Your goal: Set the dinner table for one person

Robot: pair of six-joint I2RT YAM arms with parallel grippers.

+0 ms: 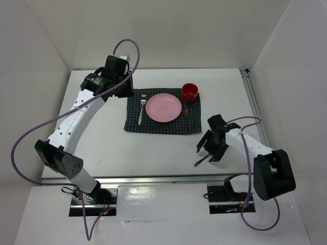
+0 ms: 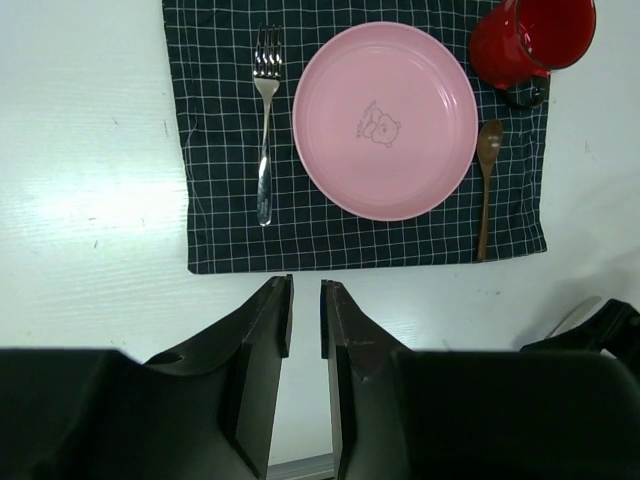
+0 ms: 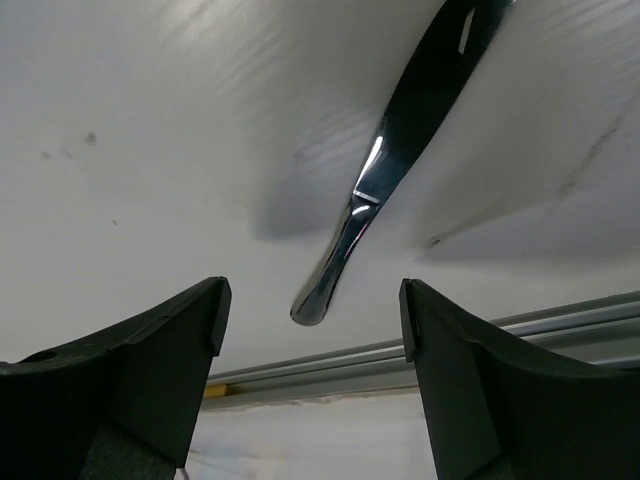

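Observation:
The dinner table (image 1: 102,148) carries a dark checked placemat (image 1: 134,122). On the placemat lie a fork (image 1: 141,111), a pink plate (image 1: 163,107), a wooden spoon (image 1: 186,120) and a red mug (image 1: 189,92). A shiny metal utensil (image 1: 201,161) lies on the bare table to the right of the placemat. My right gripper (image 1: 208,151) stands open just over it. In the right wrist view the utensil's handle end (image 3: 322,298) sits between the wide-apart fingertips (image 3: 212,300), untouched. My left gripper (image 1: 124,88) hangs high by the placemat's far left corner. Its fingers (image 2: 270,330) stand a narrow gap apart with nothing between them.
A metal rail (image 1: 153,178) runs along the table's near edge, close below the utensil (image 3: 420,350) in the right wrist view. Another rail (image 1: 254,102) lines the right side. White walls enclose the table at the back and on both sides.

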